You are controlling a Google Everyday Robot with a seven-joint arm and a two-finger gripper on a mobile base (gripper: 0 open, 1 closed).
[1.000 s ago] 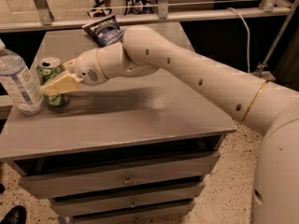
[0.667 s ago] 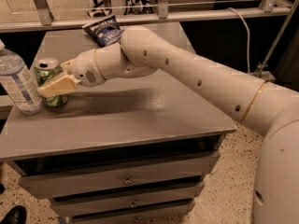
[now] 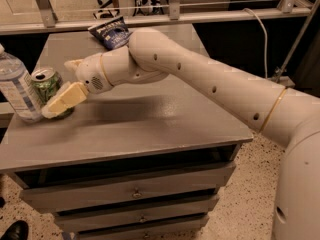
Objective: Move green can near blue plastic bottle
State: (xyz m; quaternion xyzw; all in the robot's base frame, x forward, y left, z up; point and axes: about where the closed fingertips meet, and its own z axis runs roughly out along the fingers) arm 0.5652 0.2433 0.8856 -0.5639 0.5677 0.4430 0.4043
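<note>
I see one green can (image 3: 44, 81), one blue plastic bottle (image 3: 17, 91) and one dark blue snack bag (image 3: 111, 32) on the gray counter (image 3: 150, 129). My one claw (image 3: 56, 88) is at the left side of the counter, and it is open beside the green can. One of its fingers (image 3: 65, 98) lies across the near side of the can, and the other is to the right of it. The can stands up on the counter, just to the right of the bottle, so close that they seem to touch. The bottle has a white and pale blue label, but I cannot read the words. The bag lies at the far edge, and its white writing is too small to read. The counter front has three drawers (image 3: 135, 191).
</note>
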